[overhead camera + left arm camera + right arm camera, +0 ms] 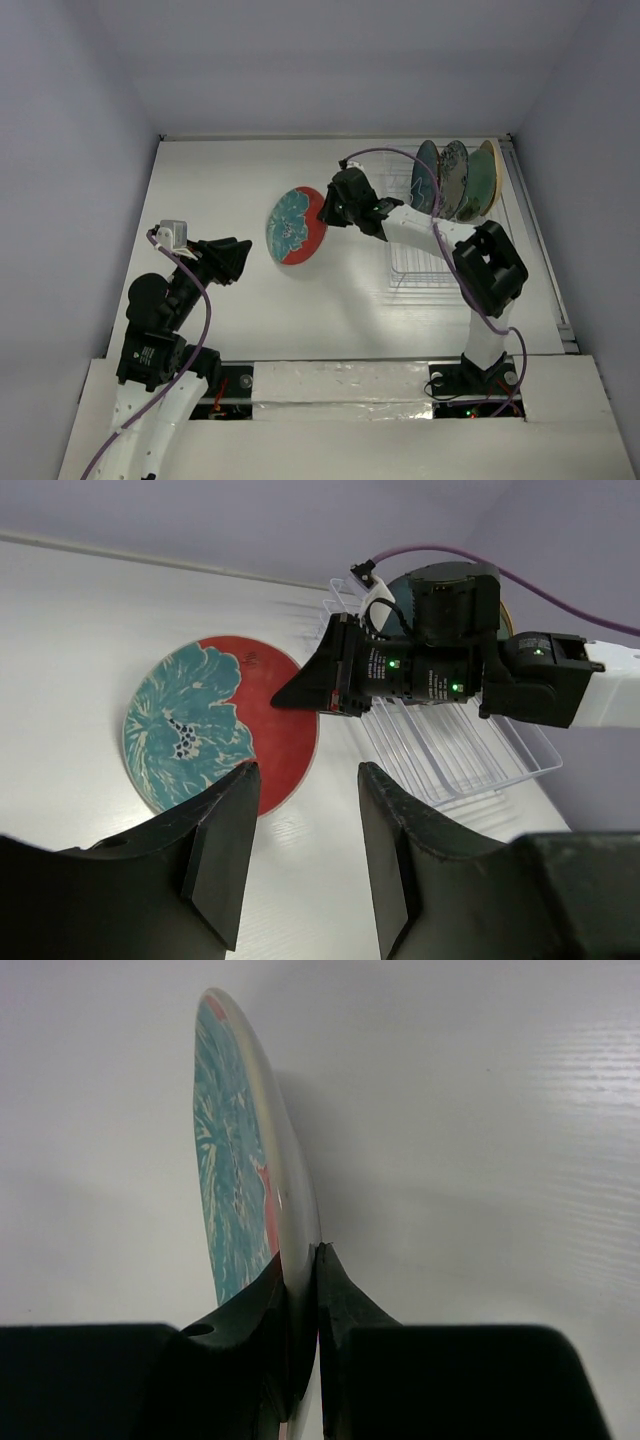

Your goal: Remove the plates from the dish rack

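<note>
My right gripper (325,214) is shut on the rim of the red-and-teal floral plate (295,226) and holds it on edge over the table, left of the dish rack (425,262). The right wrist view shows the plate (240,1160) edge-on, clamped between my fingers (340,1290). The left wrist view shows the plate's face (205,725) and the clear rack (470,755). Three more plates (455,180) stand upright at the rack's far end. My left gripper (243,262) is open and empty, a short way left of the held plate; its gap (305,840) frames bare table.
The table's right edge has a raised rail (540,240). Grey walls stand close on the left, back and right. A purple cable (400,155) loops over the right arm above the rack.
</note>
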`<state>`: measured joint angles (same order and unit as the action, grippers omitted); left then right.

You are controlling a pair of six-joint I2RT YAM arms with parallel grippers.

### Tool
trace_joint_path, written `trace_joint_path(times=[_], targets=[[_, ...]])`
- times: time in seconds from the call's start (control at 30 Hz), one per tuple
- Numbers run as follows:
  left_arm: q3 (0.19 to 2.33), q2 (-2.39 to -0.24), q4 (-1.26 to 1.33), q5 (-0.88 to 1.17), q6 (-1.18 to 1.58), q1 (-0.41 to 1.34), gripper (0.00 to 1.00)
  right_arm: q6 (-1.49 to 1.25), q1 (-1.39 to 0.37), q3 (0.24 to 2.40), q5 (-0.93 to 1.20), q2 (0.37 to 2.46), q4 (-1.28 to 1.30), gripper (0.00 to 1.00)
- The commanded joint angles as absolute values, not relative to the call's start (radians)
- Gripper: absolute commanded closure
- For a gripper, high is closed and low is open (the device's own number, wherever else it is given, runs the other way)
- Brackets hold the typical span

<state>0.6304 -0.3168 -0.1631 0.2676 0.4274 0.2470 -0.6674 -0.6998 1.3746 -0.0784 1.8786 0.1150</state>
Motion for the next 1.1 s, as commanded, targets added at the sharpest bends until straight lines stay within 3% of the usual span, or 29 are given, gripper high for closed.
trace_joint_path(times=[0.0,0.17,0.23,0.37,0.47,0.53,0.57,0.8,1.0,1.07], targets=[[0.626,-0.307,-0.135,0.262,0.431,0.242,0.59,-0.739,-0.695,1.382,-0.202,1.828,-0.123,1.00],[0.626,-0.310,-0.130,0.267,0.431,0.242,0.59,-0.747,-0.695,1.341,-0.311,1.855,-0.097,0.99],[0.624,-0.313,-0.129,0.270,0.431,0.242,0.59,-0.759,-0.695,1.327,-0.340,1.865,-0.074,0.92],[0.623,-0.311,-0.129,0.271,0.431,0.242,0.59,-0.767,-0.695,1.289,-0.368,1.868,-0.040,0.62],[0.621,-0.313,-0.126,0.275,0.431,0.242,0.59,-0.762,-0.695,1.255,-0.344,1.871,-0.031,0.48],[0.623,-0.313,-0.126,0.278,0.431,0.242,0.59,-0.762,-0.695,1.232,-0.333,1.868,-0.043,0.45],[0.623,-0.313,-0.124,0.281,0.433,0.242,0.59,-0.762,-0.695,1.223,-0.327,1.870,-0.048,0.39],[0.621,-0.316,-0.126,0.278,0.433,0.242,0.59,-0.732,-0.695,1.224,-0.328,1.870,-0.020,0.29],[0.623,-0.311,-0.126,0.276,0.433,0.242,0.59,-0.643,-0.695,1.242,-0.373,1.718,0.050,0.08],[0.623,-0.311,-0.127,0.276,0.433,0.242,0.59,-0.618,-0.695,1.246,-0.396,1.665,0.074,0.07]])
